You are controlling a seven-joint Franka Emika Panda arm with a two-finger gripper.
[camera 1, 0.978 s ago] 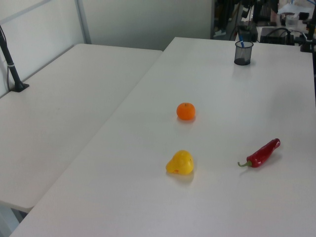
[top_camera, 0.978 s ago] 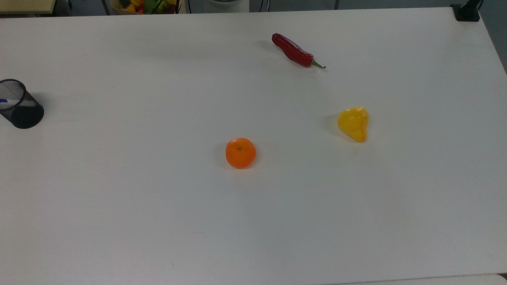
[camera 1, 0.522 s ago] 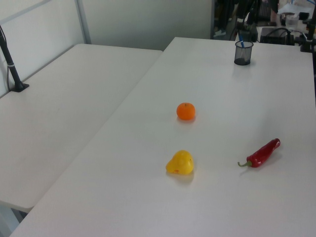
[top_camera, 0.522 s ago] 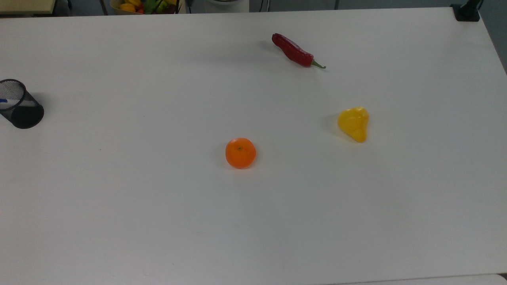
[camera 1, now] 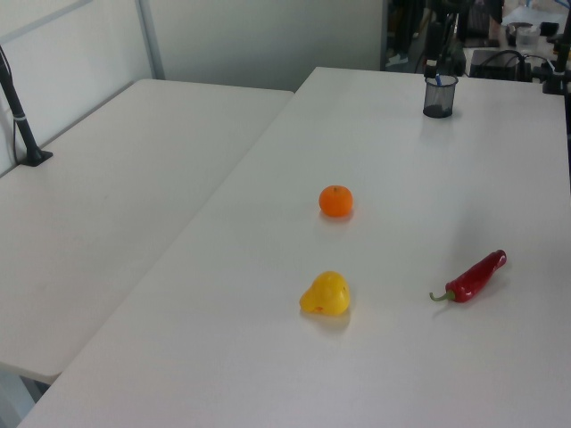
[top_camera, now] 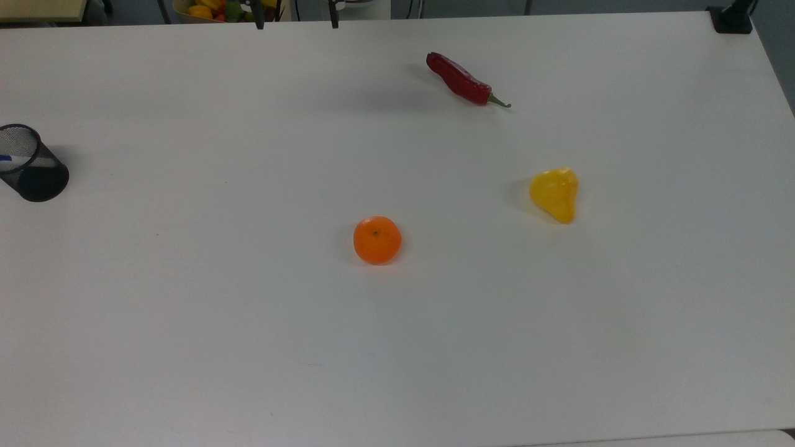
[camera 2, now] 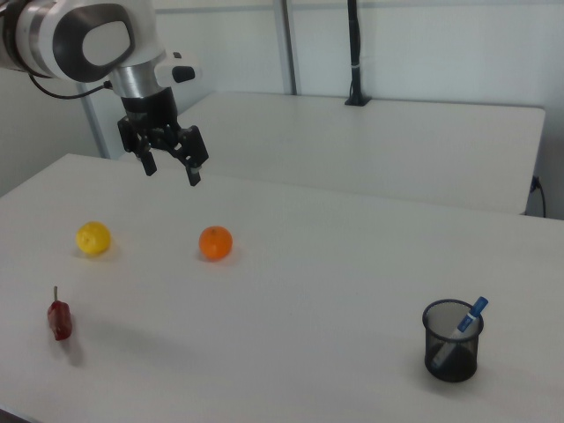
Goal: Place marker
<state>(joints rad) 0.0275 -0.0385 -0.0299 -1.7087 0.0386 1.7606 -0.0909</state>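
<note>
Spread wide with nothing between them, the jaws of the gripper (camera 2: 171,167) hung in the air above the white table (camera 2: 291,291), up and toward the right view's left from the orange (camera 2: 215,242). Its two fingertips (top_camera: 258,23) poked in at the top view's upper edge. The marker (camera 2: 461,330) stood tilted inside the black mesh cup (camera 2: 452,352), blue cap upward, well apart from the orange, toward the right view's right. A yellow fruit (camera 2: 92,238) lay to the right view's left of the orange, with a red chilli (camera 2: 59,319) nearer the table's edge. Behind the orange stood a second white table (camera 2: 397,141) carrying a black post (camera 2: 354,53), backed by a pale wall.
</note>
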